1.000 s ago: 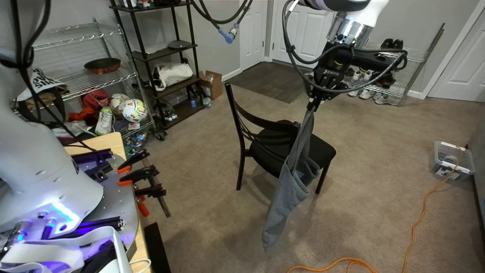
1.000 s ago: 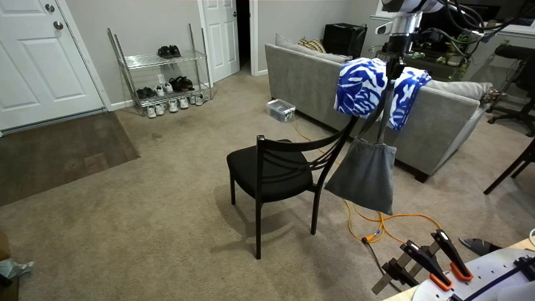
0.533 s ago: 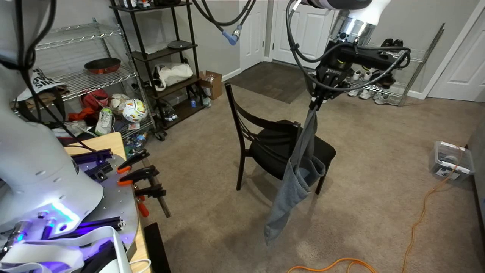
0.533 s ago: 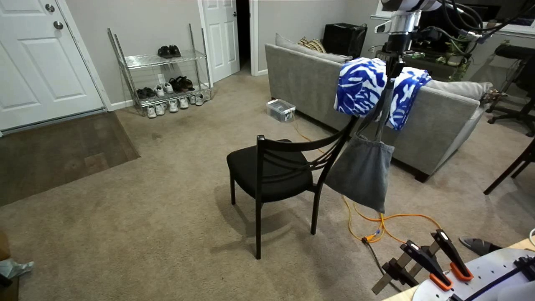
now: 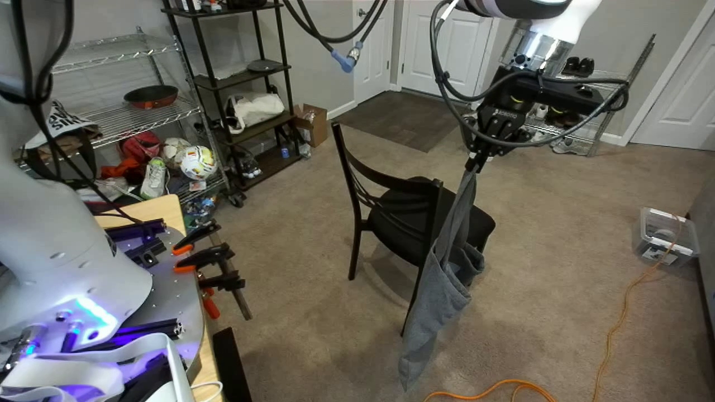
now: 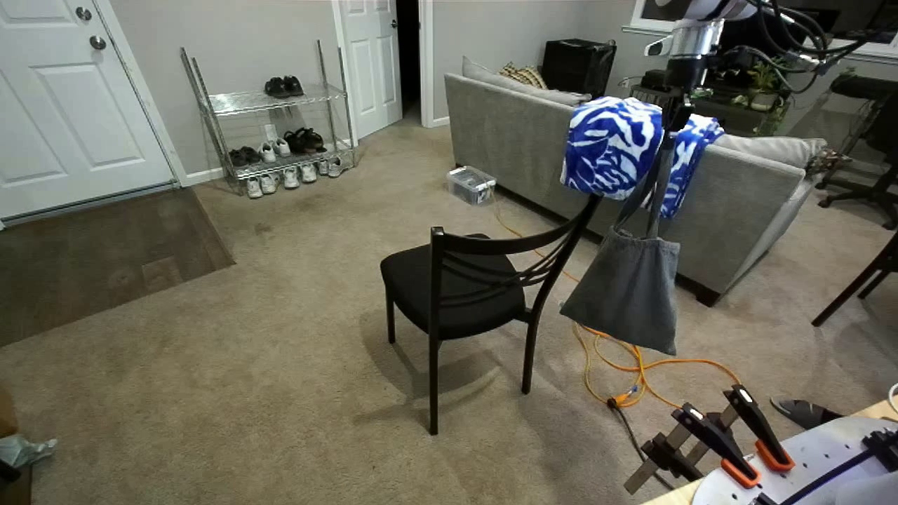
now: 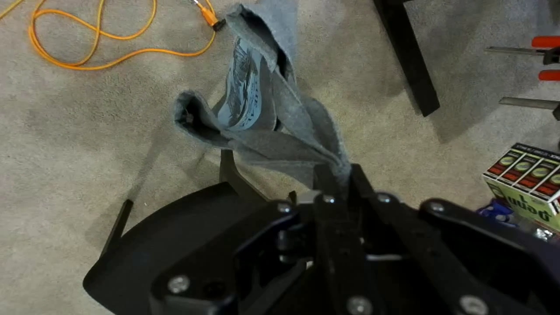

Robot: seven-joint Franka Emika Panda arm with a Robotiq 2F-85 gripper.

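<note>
Above beige pile carpet [image 6: 245,393], the gripper [image 5: 473,163] grasps the flat straps [image 5: 460,211] of a limp grey cloth bag [image 6: 626,291], hanging near a padded, curved-back black chair [image 6: 477,321].

White arm [image 5: 61,240], silver wrist collar [image 5: 537,51], black cables [image 5: 519,144], blue plug [image 5: 342,61]; black tool [image 5: 475,163], white lettering [image 5: 505,114], silver screws [image 7: 178,284].

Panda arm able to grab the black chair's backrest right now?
Probably not: its claw is shut on the straps of the gray bag, so those would need releasing first. The backrest looks fairly near, though.
</note>
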